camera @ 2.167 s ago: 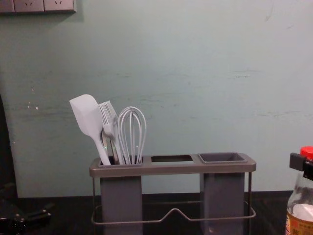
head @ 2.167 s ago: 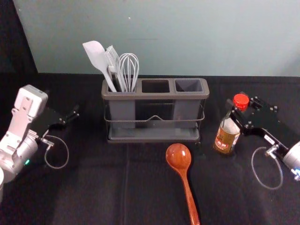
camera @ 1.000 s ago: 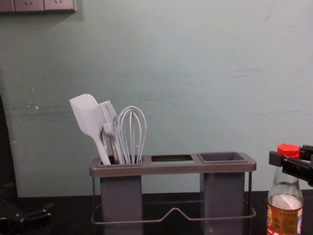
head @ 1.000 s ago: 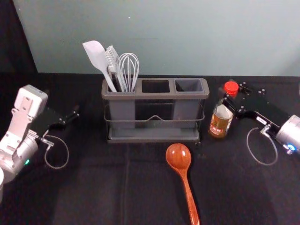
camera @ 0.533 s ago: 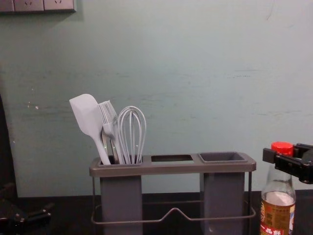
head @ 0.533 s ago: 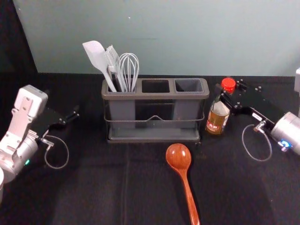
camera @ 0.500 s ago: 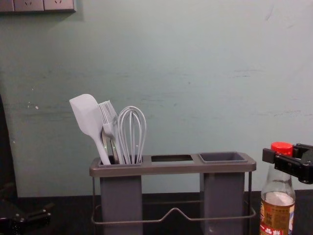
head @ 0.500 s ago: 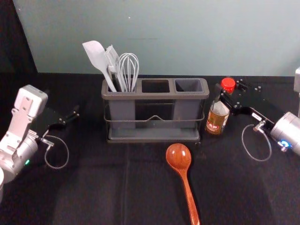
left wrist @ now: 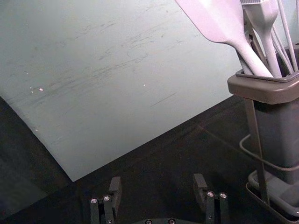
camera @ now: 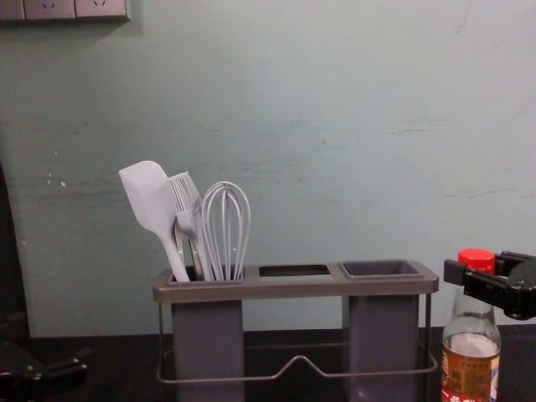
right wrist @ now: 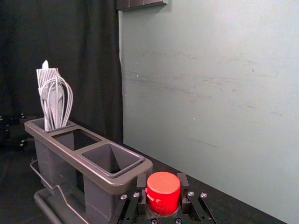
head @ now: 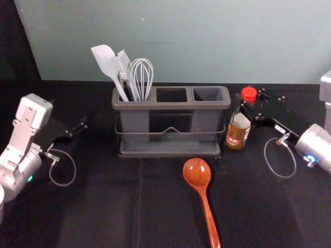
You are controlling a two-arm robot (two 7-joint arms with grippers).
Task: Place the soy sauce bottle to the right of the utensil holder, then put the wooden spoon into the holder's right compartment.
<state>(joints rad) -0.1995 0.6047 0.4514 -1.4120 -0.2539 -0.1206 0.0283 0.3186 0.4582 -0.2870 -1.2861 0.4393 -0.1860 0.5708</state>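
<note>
- Black fingers spread wide, the left gripper is parked at the left, well apart from the holder.
- White spatula, pale brush and pale whisk stand together in the holder's left compartment, the spatula leaning left.
- Grey-brown utensil holder sits upright on the black bench; its middle compartment comes next, then the right compartment, both open at the top.
- Reddish-brown wooden spoon lies on the bench in front of the holder, bowl towards it, handle running to the near edge of the head view.
- Glass soy sauce bottle, red-capped, is upright just beside the holder's right end; I cannot tell whether its base touches the bench.
- Black too, the right gripper reaches in from the right, closed around the bottle's top.
</note>
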